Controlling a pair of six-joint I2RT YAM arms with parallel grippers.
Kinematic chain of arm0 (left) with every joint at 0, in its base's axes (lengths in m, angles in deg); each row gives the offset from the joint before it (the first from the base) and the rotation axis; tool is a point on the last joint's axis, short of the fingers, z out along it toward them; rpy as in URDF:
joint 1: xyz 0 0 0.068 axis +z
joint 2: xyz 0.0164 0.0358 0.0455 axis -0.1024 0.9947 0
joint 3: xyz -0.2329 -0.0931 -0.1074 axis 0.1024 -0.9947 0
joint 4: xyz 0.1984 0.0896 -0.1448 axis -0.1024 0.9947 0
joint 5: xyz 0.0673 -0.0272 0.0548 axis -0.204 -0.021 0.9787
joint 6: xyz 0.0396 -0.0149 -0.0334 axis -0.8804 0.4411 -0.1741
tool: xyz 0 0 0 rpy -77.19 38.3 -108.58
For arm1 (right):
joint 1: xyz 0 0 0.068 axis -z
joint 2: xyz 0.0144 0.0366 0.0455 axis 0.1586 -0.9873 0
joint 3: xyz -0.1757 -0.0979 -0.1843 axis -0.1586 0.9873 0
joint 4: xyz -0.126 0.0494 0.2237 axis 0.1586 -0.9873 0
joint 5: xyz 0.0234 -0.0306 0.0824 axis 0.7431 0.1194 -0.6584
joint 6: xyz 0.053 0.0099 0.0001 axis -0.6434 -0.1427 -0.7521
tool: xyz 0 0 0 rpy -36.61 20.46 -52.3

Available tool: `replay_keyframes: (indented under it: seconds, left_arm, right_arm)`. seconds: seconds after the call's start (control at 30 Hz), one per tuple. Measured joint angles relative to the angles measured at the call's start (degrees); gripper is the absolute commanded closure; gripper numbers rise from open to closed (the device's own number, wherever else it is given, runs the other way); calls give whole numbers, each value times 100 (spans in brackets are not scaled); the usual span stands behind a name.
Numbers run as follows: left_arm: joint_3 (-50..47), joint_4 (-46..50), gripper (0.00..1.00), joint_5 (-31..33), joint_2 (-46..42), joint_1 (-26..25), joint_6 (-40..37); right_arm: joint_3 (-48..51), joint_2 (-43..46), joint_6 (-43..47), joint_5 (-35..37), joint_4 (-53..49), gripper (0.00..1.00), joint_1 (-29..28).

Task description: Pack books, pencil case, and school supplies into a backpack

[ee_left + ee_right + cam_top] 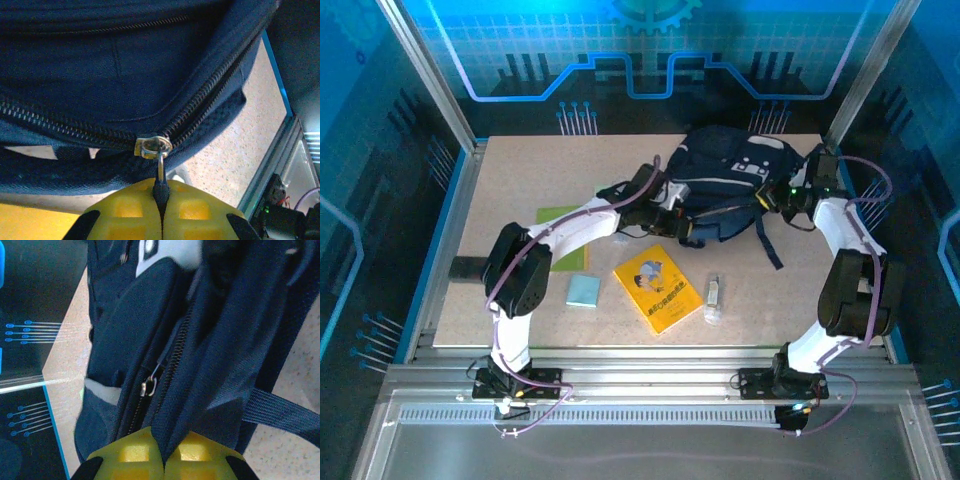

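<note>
The dark navy backpack (730, 175) lies at the back of the table, white patch up. My left gripper (161, 200) is shut on the dark pull tab of its metal zipper slider (153, 146), at the bag's front left edge. On the bag's right side my right gripper (162, 450) is shut on a fold of backpack fabric (200, 390) beside the zipper. The orange-yellow book (658, 288) lies flat mid-table. My left arm partly covers the lime-green book (558, 222). A pale teal pad (583, 290) and a clear-white tube (713, 298) lie near the front. The pencil case lies at the table's left edge, partly under my left arm.
A dark strap (767, 240) trails from the backpack toward the right arm. Blue enclosure walls (430, 120) ring the table, and a metal rail (650, 365) runs along the near edge. Bare tabletop (520, 170) lies at the back left.
</note>
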Motion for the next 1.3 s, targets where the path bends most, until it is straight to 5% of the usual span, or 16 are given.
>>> replay_keyframes:
  seconds: [0.07, 0.17, 0.6, 0.8, 0.93, 1.13, 1.3]
  left_arm:
    - [199, 37, 100, -72, 153, -151, 39]
    - [708, 44, 100, -271, 498, -295, 164]
    - [1989, -37, 100, -629, 1366, -402, 616]
    - [1989, -81, 100, -627, 1366, -455, 619]
    - [1978, -66, 100, -610, 1366, -479, 616]
    - [1624, -109, 100, -538, 1364, -494, 621]
    - [1154, -282, 100, -540, 1322, -479, 614]
  right_arm:
    - [-201, -111, 50, 116, -48, 45, 9]
    - [-295, -140, 103, 251, -44, 24, 31]
    - [1097, 1858, -216, -258, -385, 17, 35]
    - [1814, 1832, -793, -492, -190, 17, -271]
    - [1971, 1543, -1128, -498, 295, 27, -389]
    - [2011, 977, -1397, -503, 769, 100, -431]
    - [2037, 837, -1338, -505, 820, 100, -413]
